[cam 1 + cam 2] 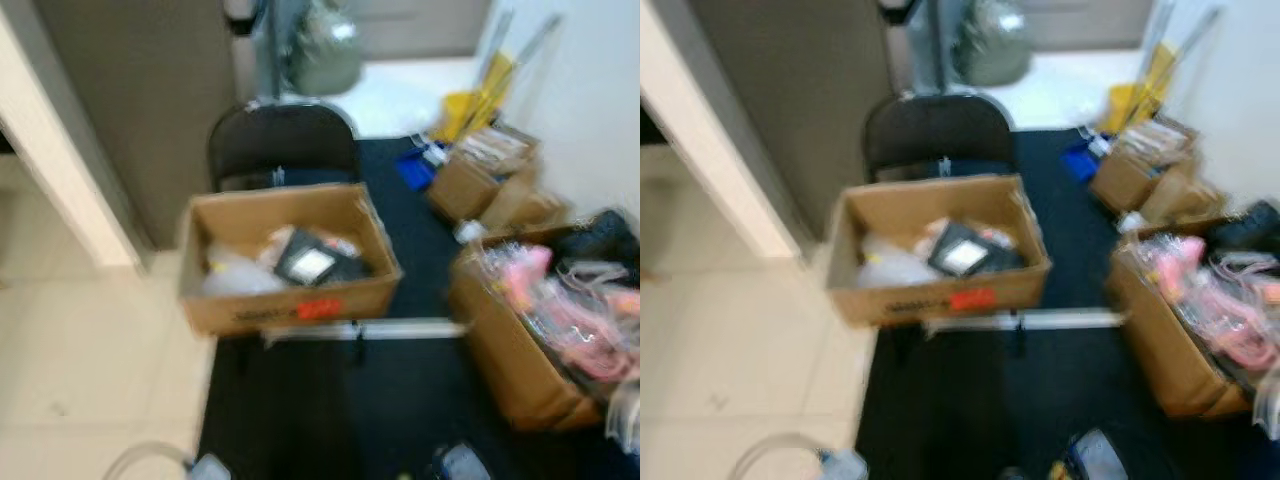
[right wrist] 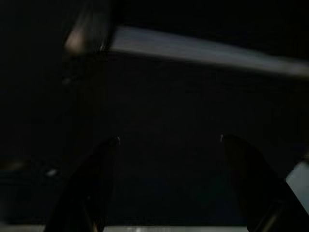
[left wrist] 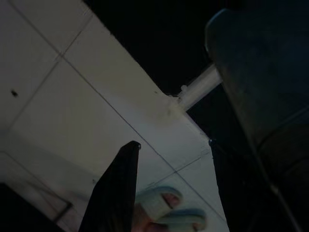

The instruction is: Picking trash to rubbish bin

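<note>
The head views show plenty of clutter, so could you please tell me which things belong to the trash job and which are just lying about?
Job:
- open box on the chair, holding what looks like trash
- left gripper, right gripper, both open

Lying about:
- box of pink things
- far boxes
- yellow mop bucket

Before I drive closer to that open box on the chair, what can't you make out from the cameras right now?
- Open cardboard box on the chair: head views blurred, its contents and red label unreadable.
- Second cardboard box on the right: cut off by the frame edge; pink contents smeared.
- Left gripper and right gripper: fingers apart, right wrist view too dark to tell what lies below.
</note>
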You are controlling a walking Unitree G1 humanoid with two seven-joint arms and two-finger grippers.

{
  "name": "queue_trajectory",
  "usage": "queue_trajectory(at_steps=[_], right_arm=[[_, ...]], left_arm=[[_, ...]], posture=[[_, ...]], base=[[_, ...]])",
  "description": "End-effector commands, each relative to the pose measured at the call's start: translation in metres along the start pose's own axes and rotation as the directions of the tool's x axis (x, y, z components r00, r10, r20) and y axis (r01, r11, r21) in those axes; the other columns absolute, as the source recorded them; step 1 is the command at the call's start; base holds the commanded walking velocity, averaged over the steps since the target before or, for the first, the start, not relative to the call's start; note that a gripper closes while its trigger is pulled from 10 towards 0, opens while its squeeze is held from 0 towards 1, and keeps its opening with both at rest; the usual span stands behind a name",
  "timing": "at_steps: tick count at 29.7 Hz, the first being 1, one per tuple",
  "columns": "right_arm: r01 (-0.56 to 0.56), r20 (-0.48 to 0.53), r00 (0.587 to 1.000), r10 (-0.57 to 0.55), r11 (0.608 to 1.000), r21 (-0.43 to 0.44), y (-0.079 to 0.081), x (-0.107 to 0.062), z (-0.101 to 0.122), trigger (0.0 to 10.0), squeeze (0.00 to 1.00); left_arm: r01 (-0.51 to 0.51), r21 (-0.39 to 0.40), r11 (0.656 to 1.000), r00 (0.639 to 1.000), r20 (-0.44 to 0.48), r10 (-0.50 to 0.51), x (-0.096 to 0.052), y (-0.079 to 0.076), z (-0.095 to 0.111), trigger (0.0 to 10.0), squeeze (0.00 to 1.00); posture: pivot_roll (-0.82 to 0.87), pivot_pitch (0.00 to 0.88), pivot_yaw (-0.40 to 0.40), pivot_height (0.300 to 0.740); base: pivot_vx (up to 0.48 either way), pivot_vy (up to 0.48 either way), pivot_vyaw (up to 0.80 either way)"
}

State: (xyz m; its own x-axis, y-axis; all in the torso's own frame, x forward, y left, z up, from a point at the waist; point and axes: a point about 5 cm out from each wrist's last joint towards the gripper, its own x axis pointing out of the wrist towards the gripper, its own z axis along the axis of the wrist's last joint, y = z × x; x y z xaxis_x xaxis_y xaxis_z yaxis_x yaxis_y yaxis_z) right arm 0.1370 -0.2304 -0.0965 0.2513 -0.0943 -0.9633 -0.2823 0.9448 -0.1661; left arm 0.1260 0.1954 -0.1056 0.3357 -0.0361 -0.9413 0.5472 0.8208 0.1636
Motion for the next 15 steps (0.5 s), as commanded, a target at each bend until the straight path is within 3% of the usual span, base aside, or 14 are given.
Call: queue_trajectory(at_steps=[1, 15], right_arm=[[0.010, 0.010, 1.000, -0.010, 1.000, 0.016, -0.0032, -0.0005, 0.0015, 10.0, 0.00], [0.008, 0.018, 1.000, -0.008, 1.000, 0.007, -0.0027, -0.0004, 0.0015, 10.0, 0.00]], left_arm=[[0.020, 0.008, 1.000, 1.000, -0.019, -0.020, -0.0003, -0.0053, -0.0064, 10.0, 0.00], [0.024, 0.012, 1.000, 0.999, -0.023, -0.024, 0.0005, -0.0088, -0.0045, 10.0, 0.00]], posture=[[0.04, 0.093, 0.061, 0.740], [0.05, 0.097, 0.062, 0.740]], base=[[-0.262, 0.000, -0.54], [-0.262, 0.000, 0.00]])
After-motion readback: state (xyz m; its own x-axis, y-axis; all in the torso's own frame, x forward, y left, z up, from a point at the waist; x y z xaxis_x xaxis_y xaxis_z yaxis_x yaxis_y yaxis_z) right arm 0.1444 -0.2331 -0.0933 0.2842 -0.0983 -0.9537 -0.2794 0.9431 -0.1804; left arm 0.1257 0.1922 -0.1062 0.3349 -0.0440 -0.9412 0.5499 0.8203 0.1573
